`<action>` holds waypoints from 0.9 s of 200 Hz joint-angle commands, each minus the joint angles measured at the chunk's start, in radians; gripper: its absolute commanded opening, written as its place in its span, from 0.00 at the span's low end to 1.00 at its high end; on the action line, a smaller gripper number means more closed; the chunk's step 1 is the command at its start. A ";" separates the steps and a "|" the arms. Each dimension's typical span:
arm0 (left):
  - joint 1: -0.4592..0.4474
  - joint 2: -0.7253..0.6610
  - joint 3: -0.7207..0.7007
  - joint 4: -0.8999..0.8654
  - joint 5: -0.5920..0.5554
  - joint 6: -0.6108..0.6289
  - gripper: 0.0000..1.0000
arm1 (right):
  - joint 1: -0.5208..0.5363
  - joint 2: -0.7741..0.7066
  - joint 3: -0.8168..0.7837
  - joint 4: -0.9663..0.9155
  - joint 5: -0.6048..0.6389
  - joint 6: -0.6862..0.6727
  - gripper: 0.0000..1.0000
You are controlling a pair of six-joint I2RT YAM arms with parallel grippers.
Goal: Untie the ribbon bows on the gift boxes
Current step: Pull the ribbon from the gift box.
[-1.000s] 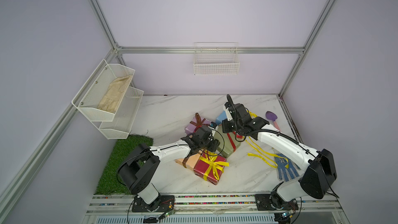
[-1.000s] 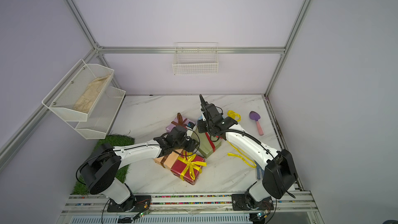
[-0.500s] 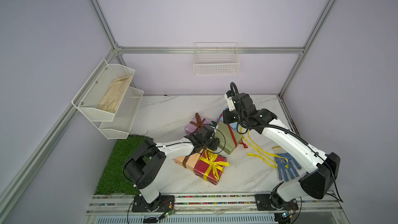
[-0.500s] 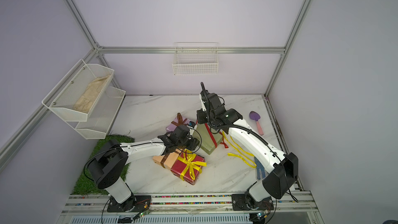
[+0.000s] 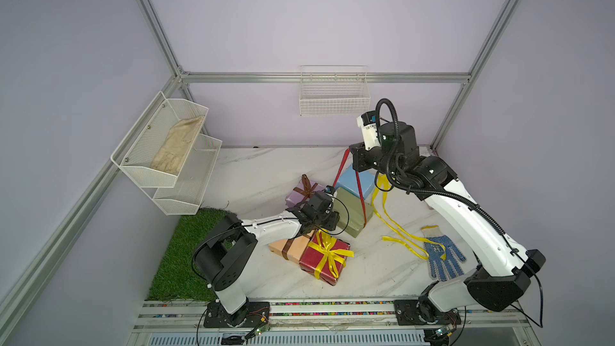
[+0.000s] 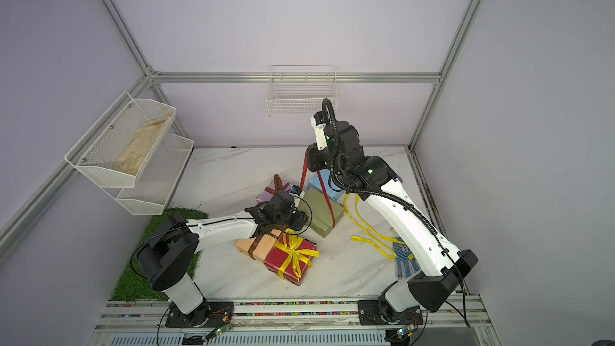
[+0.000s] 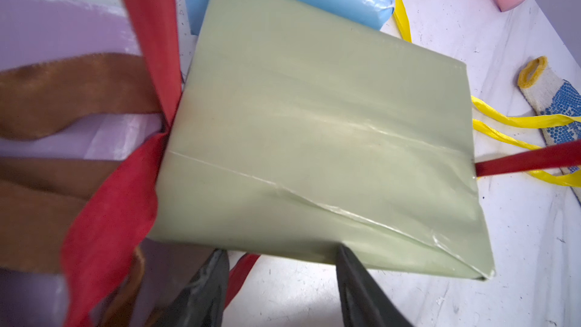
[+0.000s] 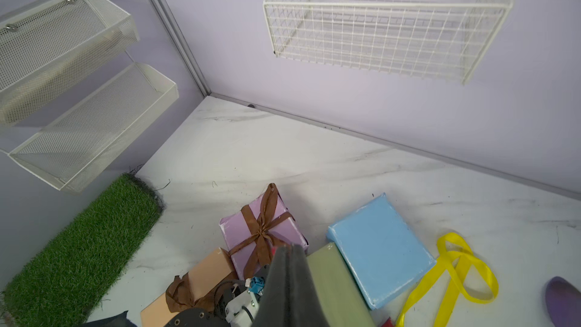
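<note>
My right gripper (image 5: 349,152) hangs high over the back of the table, shut on the red ribbon (image 5: 360,191), which runs taut down to the olive green gift box (image 5: 349,218). In the right wrist view the shut fingers (image 8: 287,265) show a red sliver at their tip. My left gripper (image 7: 279,248) is open, its fingertips against the olive box's (image 7: 314,136) near edge. The lilac box (image 5: 299,194) and peach box (image 5: 289,246) carry brown bows. A yellow bow (image 5: 327,249) sits on the dark red box (image 5: 324,261). The light blue box (image 5: 354,183) is bare.
A loose yellow ribbon (image 5: 396,228) and a blue-dotted glove (image 5: 444,256) lie on the table to the right. A wire basket (image 5: 334,98) hangs on the back wall, mesh shelves (image 5: 166,148) on the left wall. A grass mat (image 5: 179,254) covers the front left.
My right gripper has risen and moved back with the red ribbon, drawing it off the olive box into long taut strands. The left arm has barely moved.
</note>
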 commanded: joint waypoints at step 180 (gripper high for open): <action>-0.025 -0.144 0.119 -0.059 0.062 0.064 0.45 | 0.007 -0.016 0.159 0.035 -0.003 -0.122 0.00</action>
